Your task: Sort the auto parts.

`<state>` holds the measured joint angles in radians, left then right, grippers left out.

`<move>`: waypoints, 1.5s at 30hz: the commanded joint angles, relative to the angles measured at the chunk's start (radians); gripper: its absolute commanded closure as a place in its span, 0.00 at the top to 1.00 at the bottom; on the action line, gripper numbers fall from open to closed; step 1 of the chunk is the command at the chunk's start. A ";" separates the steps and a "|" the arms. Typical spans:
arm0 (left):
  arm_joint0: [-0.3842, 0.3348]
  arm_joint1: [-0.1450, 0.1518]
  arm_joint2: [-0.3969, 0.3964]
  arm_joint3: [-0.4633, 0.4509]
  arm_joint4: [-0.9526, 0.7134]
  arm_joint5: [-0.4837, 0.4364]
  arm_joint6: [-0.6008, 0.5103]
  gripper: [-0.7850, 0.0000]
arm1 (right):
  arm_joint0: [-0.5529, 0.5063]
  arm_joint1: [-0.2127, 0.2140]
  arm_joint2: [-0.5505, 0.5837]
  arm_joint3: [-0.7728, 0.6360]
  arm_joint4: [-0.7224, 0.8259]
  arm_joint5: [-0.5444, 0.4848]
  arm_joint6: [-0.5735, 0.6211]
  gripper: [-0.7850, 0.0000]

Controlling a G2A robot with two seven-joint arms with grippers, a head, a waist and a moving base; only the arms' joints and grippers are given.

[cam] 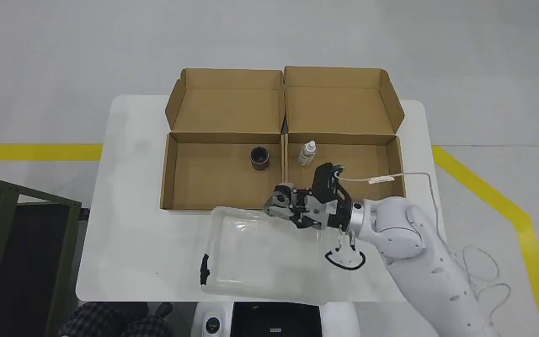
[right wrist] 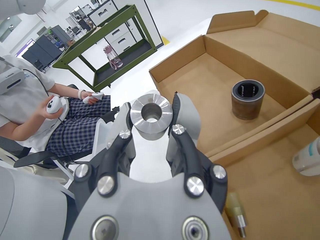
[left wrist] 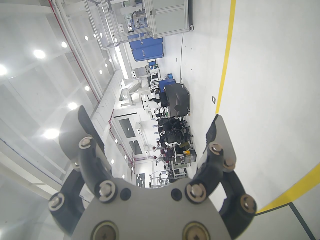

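Note:
My right gripper [right wrist: 151,122] is shut on a shiny steel bushing [right wrist: 151,116] with a centre hole, held in the air. From above, the right gripper [cam: 280,205] hangs by the near wall of the left cardboard box [cam: 195,204], over the far edge of the clear plastic tray [cam: 227,282]. A dark cylindrical bearing [right wrist: 247,103] stands in the left box [right wrist: 200,76]; in the top view the bearing [cam: 259,157] sits at its far right. My left gripper [left wrist: 150,128] is open, pointing up at the hall with nothing between its fingers.
The right cardboard box [cam: 370,160] holds a small white bottle [cam: 306,152]; the bottle [right wrist: 307,157] and a small pin-like part [right wrist: 236,212] lie inside it. A black cable loop hangs from my right arm. A black piece [cam: 204,271] sits on the tray's left rim.

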<state>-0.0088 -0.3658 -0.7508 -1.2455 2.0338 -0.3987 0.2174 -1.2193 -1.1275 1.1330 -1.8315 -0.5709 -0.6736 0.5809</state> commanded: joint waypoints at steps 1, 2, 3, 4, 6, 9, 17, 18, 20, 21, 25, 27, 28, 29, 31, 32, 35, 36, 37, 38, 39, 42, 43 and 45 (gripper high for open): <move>0.000 0.000 0.000 0.000 0.000 0.000 0.000 1.00 | 0.014 -0.004 -0.018 0.014 -0.021 0.021 -0.014 0.00; 0.000 0.000 0.000 0.000 0.000 0.000 0.000 1.00 | 0.024 -0.006 -0.027 0.020 -0.037 0.033 -0.021 0.00; 0.000 0.000 0.000 0.000 0.000 0.000 0.000 1.00 | 0.034 -0.008 -0.037 0.025 -0.056 0.045 -0.028 0.00; 0.000 0.000 0.000 0.000 0.000 0.000 0.000 1.00 | 0.045 -0.011 -0.048 0.031 -0.075 0.059 -0.035 0.00; 0.000 0.000 0.000 0.000 0.000 0.000 0.000 1.00 | 0.067 -0.017 -0.073 0.045 -0.106 0.088 -0.045 0.00; 0.000 0.000 0.000 0.000 0.000 0.000 0.000 1.00 | 0.105 -0.028 -0.113 0.066 -0.149 0.129 -0.053 0.00; 0.000 0.000 0.000 0.000 0.000 0.000 0.000 1.00 | 0.190 -0.057 -0.219 0.108 -0.267 0.243 -0.049 0.00; 0.000 0.000 0.000 0.000 0.000 0.000 0.000 1.00 | 0.199 -0.060 -0.230 0.116 -0.281 0.254 -0.047 0.00; 0.000 0.000 0.000 0.000 0.000 0.000 0.000 1.00 | 0.215 -0.067 -0.252 0.126 -0.311 0.276 -0.046 0.00; 0.000 0.000 0.000 0.000 0.000 0.000 0.000 1.00 | 0.222 -0.070 -0.262 0.131 -0.325 0.285 -0.046 0.00; 0.000 0.000 0.000 0.000 0.000 0.000 0.000 1.00 | 0.245 -0.082 -0.301 0.148 -0.391 0.319 -0.044 0.00; 0.000 0.000 0.000 0.000 0.000 0.000 0.000 1.00 | 0.253 -0.087 -0.317 0.154 -0.419 0.335 -0.040 0.00; 0.000 0.000 0.000 0.000 0.000 0.000 0.000 1.00 | 0.256 -0.090 -0.325 0.157 -0.430 0.341 -0.038 0.00; 0.000 0.000 0.000 0.000 0.000 0.000 0.000 1.00 | 0.260 -0.092 -0.332 0.160 -0.441 0.344 -0.035 0.00; 0.000 0.000 0.000 0.000 0.000 0.000 0.000 1.00 | 0.268 -0.096 -0.344 0.165 -0.472 0.352 -0.029 0.00; 0.000 0.000 0.000 0.000 0.000 0.000 0.000 1.00 | 0.272 -0.098 -0.349 0.167 -0.487 0.356 -0.024 0.00; 0.000 0.000 0.000 0.000 0.000 0.000 0.000 1.00 | 0.282 -0.104 -0.362 0.174 -0.518 0.364 -0.012 0.00; 0.000 0.000 0.000 0.000 0.000 0.000 0.000 1.00 | 0.285 -0.105 -0.365 0.178 -0.526 0.364 -0.008 0.00; 0.000 0.000 0.000 0.000 0.000 0.000 0.000 1.00 | 0.288 -0.107 -0.369 0.181 -0.531 0.362 -0.004 0.00; 0.000 0.000 0.000 0.000 0.000 0.000 0.000 1.00 | 0.291 -0.109 -0.371 0.186 -0.535 0.359 0.000 0.00; 0.000 0.000 0.000 0.000 0.000 0.000 0.000 1.00 | 0.295 -0.110 -0.374 0.190 -0.540 0.359 0.002 0.00; 0.000 0.000 0.000 0.000 0.000 0.000 0.000 1.00 | 0.303 -0.116 -0.380 0.203 -0.550 0.360 0.009 0.00; 0.000 0.000 0.000 0.000 0.000 0.000 0.000 1.00 | 0.306 -0.118 -0.382 0.208 -0.552 0.360 0.011 0.03; 0.000 0.000 0.000 0.000 0.000 0.000 0.000 1.00 | 0.312 -0.122 -0.386 0.216 -0.556 0.358 0.017 0.08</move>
<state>-0.0088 -0.3658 -0.7508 -1.2455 2.0338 -0.3987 0.2174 -0.9108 -1.2471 0.7494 -1.6202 -1.1251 -0.3141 0.5944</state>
